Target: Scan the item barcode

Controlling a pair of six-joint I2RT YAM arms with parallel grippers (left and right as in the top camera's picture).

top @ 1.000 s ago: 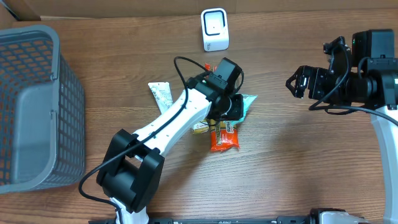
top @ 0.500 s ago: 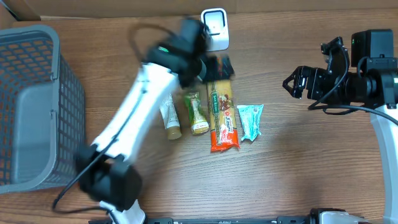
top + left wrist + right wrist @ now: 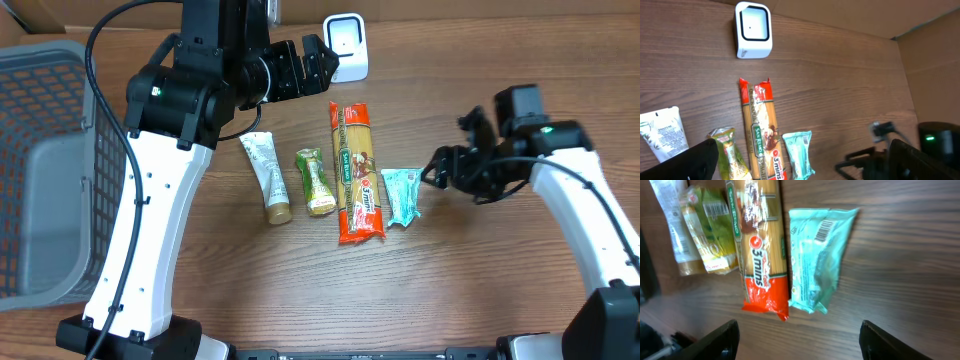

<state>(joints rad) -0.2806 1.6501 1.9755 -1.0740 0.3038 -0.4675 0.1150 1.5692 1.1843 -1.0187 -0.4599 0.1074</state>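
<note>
Tabletop (image 3: 480, 290): left hand (image 3: 318, 65) withdrew, right hand (image 3: 438, 172) approached the packet (image 3: 402, 195), both open, empty

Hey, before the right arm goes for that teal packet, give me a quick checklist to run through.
1. Is the right gripper open: ok, jaws spread wide.
2. Lined up with the teal packet: probably ok, it sits between the jaws in the wrist view.
3. Can the barcode be found: ok, it faces up.
4. Packet clear of the pasta pack: cannot tell, edges lie very close.
5. Way to the scanner free: ok, the open left gripper hangs high above the table.
</note>
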